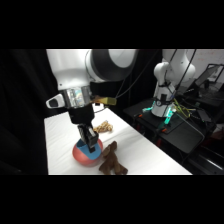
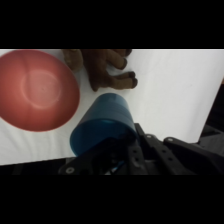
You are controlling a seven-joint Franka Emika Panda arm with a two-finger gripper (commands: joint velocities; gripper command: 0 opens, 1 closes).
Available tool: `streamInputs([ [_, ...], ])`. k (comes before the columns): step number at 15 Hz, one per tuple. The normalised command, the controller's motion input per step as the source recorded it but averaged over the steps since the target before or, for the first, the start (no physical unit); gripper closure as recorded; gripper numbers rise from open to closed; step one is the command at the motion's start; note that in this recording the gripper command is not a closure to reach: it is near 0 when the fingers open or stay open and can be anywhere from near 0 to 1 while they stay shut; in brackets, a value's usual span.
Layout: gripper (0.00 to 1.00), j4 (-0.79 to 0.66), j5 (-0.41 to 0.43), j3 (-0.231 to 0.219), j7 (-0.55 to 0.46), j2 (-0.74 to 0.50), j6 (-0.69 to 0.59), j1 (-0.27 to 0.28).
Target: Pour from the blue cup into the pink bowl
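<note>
In the side view my gripper (image 1: 89, 140) comes down over the pink bowl (image 1: 84, 157) near the table's front left. It is shut on the blue cup (image 1: 92, 147), which hangs well above the table. From the wrist, the blue cup (image 2: 102, 125) sits in the black linkage of the gripper (image 2: 117, 156) at the bottom centre. The wide pink bowl (image 2: 37, 90) lies to its left, and its inside looks bare. I cannot tell what the cup holds.
A brown plush toy (image 1: 113, 161) lies right beside the bowl, and from the wrist the brown plush toy (image 2: 102, 67) is just past the cup. A small tan object (image 1: 103, 127) lies further back on the white table (image 1: 150, 155). Dark equipment stands off the right edge.
</note>
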Motion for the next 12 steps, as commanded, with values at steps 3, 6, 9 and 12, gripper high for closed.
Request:
streamInputs([
  [3, 0.08, 0.51, 0.548, 0.202, -0.69, 0.18, -0.64, -0.394],
  [6, 0.08, 0.48, 0.493, 0.121, -0.50, 0.24, -0.66, -0.293],
  [9, 0.08, 0.40, 0.486, 0.063, -0.43, 0.29, -0.56, -0.209],
  [12, 0.11, 0.37, 0.485, 0.008, -0.35, 0.25, -0.58, -0.161],
])
